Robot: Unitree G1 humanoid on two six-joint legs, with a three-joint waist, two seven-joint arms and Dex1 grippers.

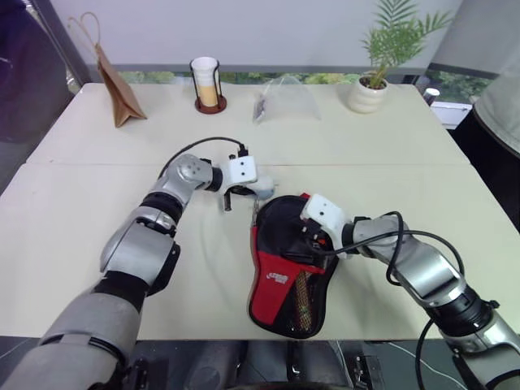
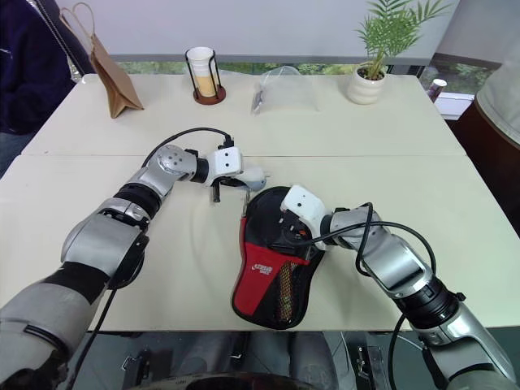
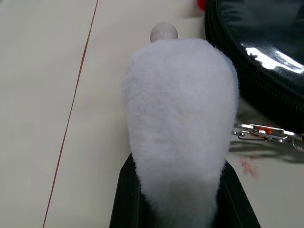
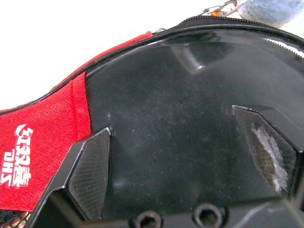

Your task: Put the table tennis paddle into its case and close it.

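Note:
The case (image 1: 280,280) lies flat near the table's front edge, its black round end away from me and its red lettered panel and mesh pocket toward me. My right gripper (image 4: 180,156) is open, its fingers (image 4: 88,171) spread over the glossy black top of the case (image 4: 166,95). My left gripper (image 1: 258,188) is shut on a white fluffy zipper pull (image 3: 180,118) just beyond the case's far left rim. A metal clasp (image 3: 261,133) links that pull to the case's zipper edge. The table tennis paddle is hidden.
At the back of the table stand a brown paper bag (image 1: 118,93), a cup in a wire holder (image 1: 208,85), a clear plastic bag (image 1: 284,99) and a potted plant (image 1: 374,81). A person stands at the far left (image 2: 24,65).

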